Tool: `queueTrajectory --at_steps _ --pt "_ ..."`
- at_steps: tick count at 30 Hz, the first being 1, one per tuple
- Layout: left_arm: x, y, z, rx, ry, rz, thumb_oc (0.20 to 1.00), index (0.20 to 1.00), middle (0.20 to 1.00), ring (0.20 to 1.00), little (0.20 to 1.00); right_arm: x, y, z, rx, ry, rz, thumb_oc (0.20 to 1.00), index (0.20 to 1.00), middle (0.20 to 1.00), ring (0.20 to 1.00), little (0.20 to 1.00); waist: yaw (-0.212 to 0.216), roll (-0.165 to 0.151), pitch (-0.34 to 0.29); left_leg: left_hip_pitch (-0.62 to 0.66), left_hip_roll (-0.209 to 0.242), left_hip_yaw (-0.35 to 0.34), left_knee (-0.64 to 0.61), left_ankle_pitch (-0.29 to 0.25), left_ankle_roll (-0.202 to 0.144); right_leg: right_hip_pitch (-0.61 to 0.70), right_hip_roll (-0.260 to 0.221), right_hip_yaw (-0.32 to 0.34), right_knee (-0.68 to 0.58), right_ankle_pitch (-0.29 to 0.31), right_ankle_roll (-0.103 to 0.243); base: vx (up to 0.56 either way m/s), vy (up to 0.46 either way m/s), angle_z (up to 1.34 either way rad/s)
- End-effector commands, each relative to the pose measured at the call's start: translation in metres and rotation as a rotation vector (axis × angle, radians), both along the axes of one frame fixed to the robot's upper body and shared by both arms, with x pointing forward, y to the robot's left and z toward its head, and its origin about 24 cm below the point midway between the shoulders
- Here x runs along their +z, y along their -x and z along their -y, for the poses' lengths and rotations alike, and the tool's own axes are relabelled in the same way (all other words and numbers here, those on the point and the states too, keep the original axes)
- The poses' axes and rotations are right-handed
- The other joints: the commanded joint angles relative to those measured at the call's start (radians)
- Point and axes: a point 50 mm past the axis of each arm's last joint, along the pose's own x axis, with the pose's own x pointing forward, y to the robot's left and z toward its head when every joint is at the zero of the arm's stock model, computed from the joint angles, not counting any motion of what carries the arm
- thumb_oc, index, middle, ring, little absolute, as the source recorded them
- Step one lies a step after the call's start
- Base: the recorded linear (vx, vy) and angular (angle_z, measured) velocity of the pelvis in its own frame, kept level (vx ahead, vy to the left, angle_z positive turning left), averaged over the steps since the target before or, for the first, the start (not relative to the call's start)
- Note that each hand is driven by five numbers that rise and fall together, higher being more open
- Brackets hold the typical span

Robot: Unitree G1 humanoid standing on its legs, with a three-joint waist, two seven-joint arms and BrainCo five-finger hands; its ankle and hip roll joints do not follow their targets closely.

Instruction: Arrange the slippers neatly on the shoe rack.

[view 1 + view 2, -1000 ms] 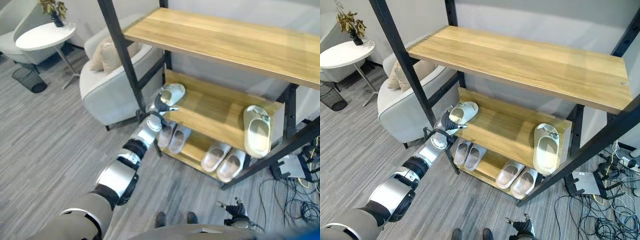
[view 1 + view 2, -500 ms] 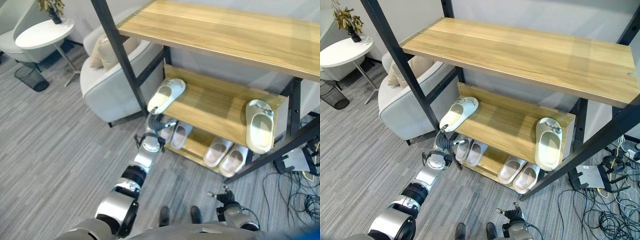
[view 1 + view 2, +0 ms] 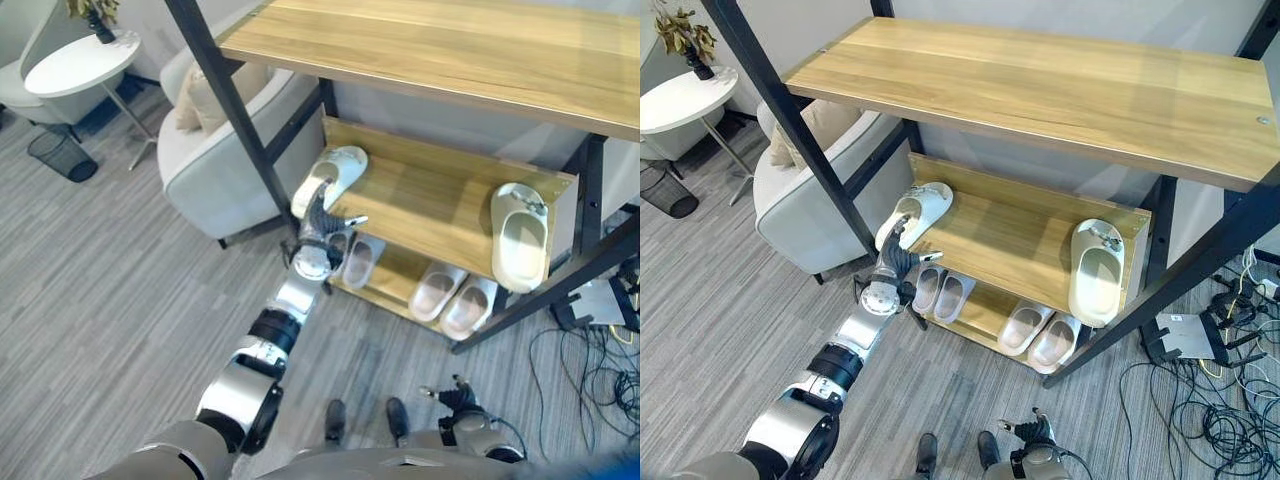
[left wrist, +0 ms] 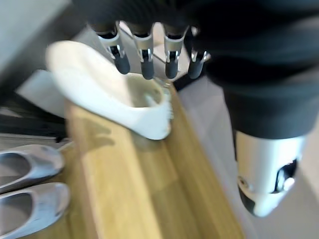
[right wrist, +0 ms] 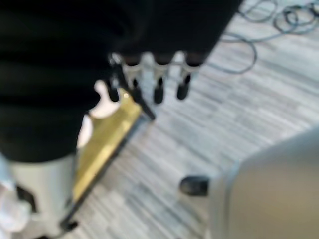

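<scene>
Your left hand (image 3: pixel 318 222), fingers straight, reaches the white foam slipper (image 3: pixel 330 176) overhanging the wooden middle shelf's (image 3: pixel 440 210) left front corner; your right hand (image 3: pixel 455 400) hangs low, relaxed.

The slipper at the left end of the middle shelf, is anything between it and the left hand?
Nothing visible. The left hand hangs just short of the slipper, fingers straight, with only open air between them in the left wrist view. The rack's black post stands left of that path, not across it.
</scene>
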Motion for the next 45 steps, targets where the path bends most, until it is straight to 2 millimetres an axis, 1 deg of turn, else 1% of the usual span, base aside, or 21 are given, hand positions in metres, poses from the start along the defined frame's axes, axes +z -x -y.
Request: queueTrajectory --at_steps 1,4,6,7,9,10,11,12,13,14,15,16,17,19,20,21,22,26,27,33,45 --pt "0.032 -0.016 0.01 -0.013 -0.005 0.086 1.0 1.0 1.0 1.0 1.0 0.005 -0.013 0.001 0.025 0.014 0.038 1.0 1.0 1.0 1.0 1.0 0.022 0.04 0.022 0.119 -0.027 0.006 0.003 -0.099 0.024 -0.1 -0.041 0.087 0.174 -0.064 0.038 -0.01 0.043 -0.1" --pt "0.046 -0.027 0.005 0.018 -0.046 0.116 1.0 1.0 1.0 1.0 1.0 0.007 -0.018 0.001 0.061 0.031 0.046 1.0 1.0 1.0 1.0 1.0 0.02 0.044 0.039 0.101 -0.034 0.015 0.003 -0.096 0.027 -0.121 -0.042 0.097 0.174 -0.055 0.042 -0.02 0.037 -0.17" --pt "0.07 -0.038 -0.006 0.055 -0.11 0.176 1.0 1.0 1.0 1.0 1.0 0.01 -0.024 0.005 0.065 0.045 0.062 1.0 1.0 1.0 1.0 1.0 0.021 0.045 0.062 0.078 -0.041 0.022 0.003 -0.094 0.029 -0.148 -0.043 0.109 0.168 -0.045 0.047 -0.02 0.058 -0.1" --pt "0.071 -0.038 -0.006 0.055 -0.11 0.177 1.0 1.0 1.0 1.0 1.0 0.01 -0.024 0.005 0.065 0.045 0.063 1.0 1.0 1.0 1.0 1.0 0.022 0.044 0.062 0.077 -0.042 0.023 0.003 -0.094 0.029 -0.149 -0.043 0.11 0.169 -0.045 0.047 -0.03 0.035 -0.02" --pt "0.095 -0.046 -0.02 0.098 -0.159 0.231 1.0 1.0 1.0 1.0 1.0 0.011 -0.024 0.008 0.05 0.054 0.067 1.0 1.0 1.0 1.0 1.0 0.025 0.039 0.081 0.054 -0.043 0.03 0.003 -0.093 0.03 -0.176 -0.041 0.122 0.166 -0.036 0.051 -0.02 0.034 -0.06" --pt "0.095 -0.046 -0.02 0.098 -0.159 0.232 1.0 1.0 1.0 1.0 1.0 0.011 -0.025 0.008 0.05 0.053 0.068 1.0 1.0 1.0 1.0 1.0 0.025 0.038 0.081 0.054 -0.043 0.031 0.003 -0.093 0.03 -0.177 -0.041 0.123 0.166 -0.035 0.051 -0.01 0.044 -0.15" --pt "0.114 -0.051 -0.031 0.128 -0.176 0.266 1.0 1.0 1.0 1.0 1.0 0.01 -0.023 0.01 0.038 0.059 0.066 1.0 1.0 1.0 1.0 1.0 0.027 0.035 0.094 0.042 -0.044 0.036 0.003 -0.093 0.031 -0.192 -0.041 0.129 0.162 -0.03 0.055 -0.01 0.028 -0.14" --pt "0.114 -0.051 -0.032 0.128 -0.177 0.266 1.0 1.0 1.0 1.0 1.0 0.01 -0.023 0.01 0.038 0.059 0.066 1.0 1.0 1.0 1.0 1.0 0.028 0.034 0.093 0.041 -0.044 0.036 0.003 -0.093 0.031 -0.193 -0.041 0.129 0.162 -0.03 0.055 0.0 0.05 -0.13" --pt "0.131 -0.053 -0.043 0.168 -0.178 0.293 1.0 1.0 1.0 1.0 1.0 0.009 -0.02 0.012 0.023 0.06 0.059 1.0 1.0 1.0 1.0 1.0 0.03 0.027 0.105 0.033 -0.046 0.038 0.003 -0.093 0.033 -0.199 -0.043 0.134 0.154 -0.025 0.058 0.01 0.03 -0.08" --pt "0.139 -0.054 -0.048 0.181 -0.18 0.309 1.0 1.0 1.0 1.0 1.0 0.009 -0.017 0.013 0.015 0.06 0.055 1.0 1.0 1.0 1.0 1.0 0.03 0.024 0.109 0.031 -0.047 0.04 0.003 -0.094 0.034 -0.202 -0.044 0.137 0.149 -0.022 0.061 0.01 0.03 -0.06" --pt "0.139 -0.054 -0.048 0.182 -0.181 0.31 1.0 1.0 1.0 1.0 1.0 0.009 -0.018 0.013 0.015 0.06 0.055 1.0 1.0 1.0 1.0 1.0 0.03 0.024 0.109 0.03 -0.047 0.04 0.003 -0.093 0.034 -0.202 -0.044 0.138 0.149 -0.022 0.061 0.03 0.04 -0.04" --pt "0.152 -0.054 -0.057 0.211 -0.189 0.343 1.0 1.0 1.0 1.0 1.0 0.008 -0.016 0.013 -0.001 0.055 0.054 1.0 1.0 1.0 1.0 1.0 0.033 0.019 0.115 0.025 -0.049 0.042 0.003 -0.096 0.036 -0.206 -0.048 0.144 0.137 -0.016 0.066 0.02 0.032 -0.03" --pt "0.152 -0.054 -0.057 0.211 -0.189 0.343 1.0 1.0 1.0 1.0 1.0 0.008 -0.016 0.013 -0.001 0.055 0.054 1.0 1.0 1.0 1.0 1.0 0.033 0.019 0.115 0.025 -0.049 0.042 0.003 -0.096 0.036 -0.206 -0.048 0.144 0.137 -0.016 0.066 0.03 0.051 -0.03" --pt "0.166 -0.054 -0.066 0.24 -0.216 0.386 1.0 1.0 1.0 1.0 1.0 0.007 -0.014 0.013 -0.013 0.048 0.051 1.0 1.0 1.0 1.0 1.0 0.033 0.014 0.122 0.016 -0.053 0.045 0.003 -0.097 0.037 -0.211 -0.052 0.149 0.126 -0.008 0.072 0.01 0.025 -0.02" --pt "0.177 -0.054 -0.072 0.261 -0.268 0.42 1.0 1.0 1.0 1.0 1.0 0.008 -0.016 0.011 -0.007 0.045 0.056 1.0 1.0 1.0 1.0 1.0 0.035 0.009 0.13 0.006 -0.056 0.048 0.003 -0.098 0.041 -0.214 -0.057 0.152 0.111 -0.001 0.079 0.02 0.032 -0.06" --pt "0.177 -0.054 -0.072 0.261 -0.269 0.421 1.0 1.0 1.0 1.0 1.0 0.008 -0.017 0.011 -0.007 0.044 0.057 1.0 1.0 1.0 1.0 1.0 0.035 0.008 0.13 0.006 -0.056 0.049 0.003 -0.098 0.041 -0.214 -0.057 0.153 0.111 -0.001 0.079 0.02 0.048 -0.07" --pt "0.187 -0.054 -0.077 0.275 -0.341 0.454 1.0 1.0 1.0 1.0 1.0 0.009 -0.02 0.01 -0.005 0.044 0.068 1.0 1.0 1.0 1.0 1.0 0.036 0.007 0.135 -0.001 -0.059 0.05 0.003 -0.098 0.043 -0.215 -0.06 0.155 0.102 0.002 0.082 0.0 0.0 0.0" --pt "0.197 -0.054 -0.081 0.292 -0.429 0.482 1.0 1.0 1.0 1.0 1.0 0.015 -0.031 0.011 -0.013 0.043 0.106 1.0 1.0 1.0 1.0 1.0 0.035 0.004 0.147 -0.013 -0.066 0.051 0.003 -0.097 0.045 -0.216 -0.07 0.153 0.082 0.01 0.09 0.01 0.048 -0.01" --pt "0.205 -0.055 -0.081 0.303 -0.461 0.501 1.0 1.0 1.0 1.0 1.0 0.018 -0.036 0.009 -0.013 0.036 0.131 1.0 1.0 1.0 1.0 1.0 0.033 0.005 0.157 -0.026 -0.072 0.054 0.003 -0.094 0.047 -0.223 -0.077 0.15 0.072 0.018 0.096 -0.01 0.038 0.0" --pt "0.216 -0.056 -0.079 0.34 -0.563 0.543 1.0 1.0 1.0 1.0 1.0 0.025 -0.047 0.007 0.009 0.044 0.183 1.0 1.0 1.0 1.0 1.0 0.027 -0.001 0.177 -0.051 -0.083 0.057 0.003 -0.093 0.05 -0.246 -0.086 0.148 0.059 0.03 0.105 0.0 0.025 0.0" --pt "0.213 -0.06 -0.072 0.381 -0.611 0.541 1.0 1.0 1.0 1.0 1.0 0.028 -0.053 0.006 0.014 0.052 0.2 1.0 1.0 1.0 1.0 1.0 0.019 -0.008 0.187 -0.067 -0.097 0.057 0.003 -0.095 0.052 -0.266 -0.098 0.148 0.042 0.039 0.117 0.02 0.005 0.0"
